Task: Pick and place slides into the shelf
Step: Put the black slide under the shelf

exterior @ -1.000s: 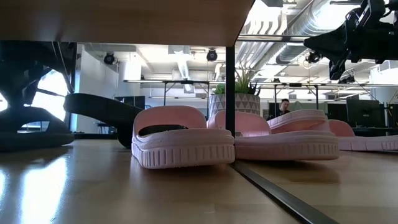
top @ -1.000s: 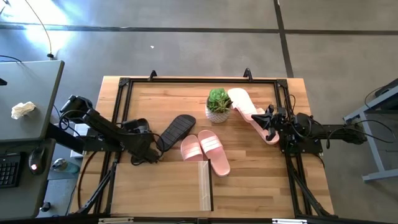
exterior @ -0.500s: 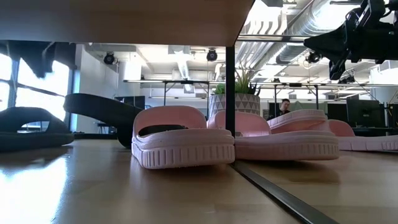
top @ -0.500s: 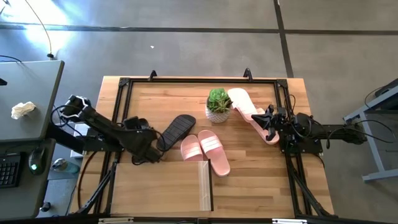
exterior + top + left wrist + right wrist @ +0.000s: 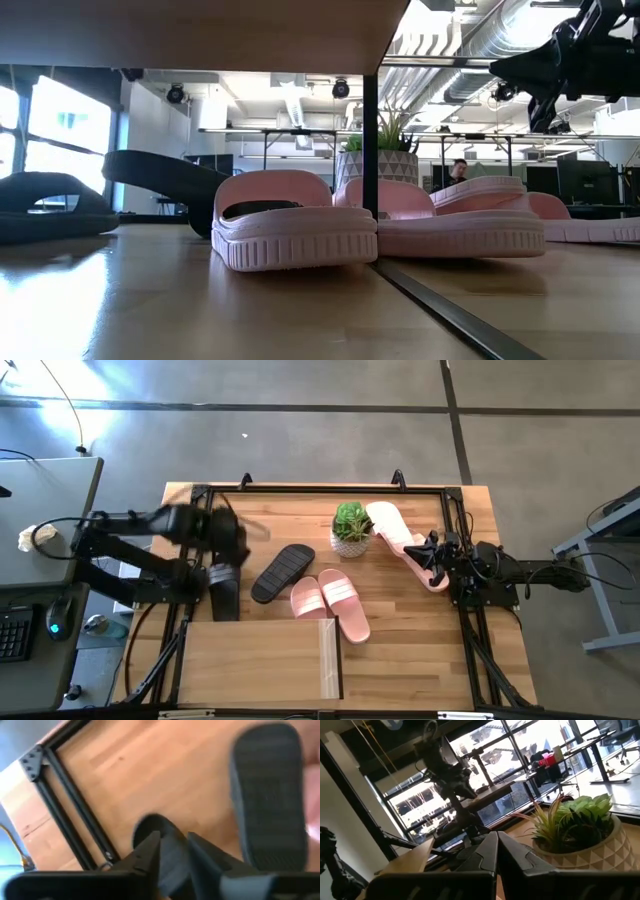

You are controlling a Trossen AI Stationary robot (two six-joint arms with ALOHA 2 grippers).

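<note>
On the wooden table (image 5: pixel 400 660), the left gripper (image 5: pixel 228 538) hangs above the left side, and its wrist view shows the two dark fingers (image 5: pixel 150 852) a little apart with nothing between them, released, over a black slide (image 5: pixel 224 589) that lies flat just beside the table's black frame. A second black slide (image 5: pixel 281 572) lies sole-up and tilted, near the middle, its ribbed tread showing. Just beside it two pink slides (image 5: pixel 332 603) sit side by side, touching the end of the shelf (image 5: pixel 262 660), whose flat top panel covers the near left part of the table. A potted plant (image 5: pixel 351 528) stands behind them, with another pink slide (image 5: pixel 388 524) next to it. Over at the right edge, the right gripper (image 5: pixel 432 555) waits with its fingers clenched on nothing, above a further pink slide (image 5: pixel 437 580)
</note>
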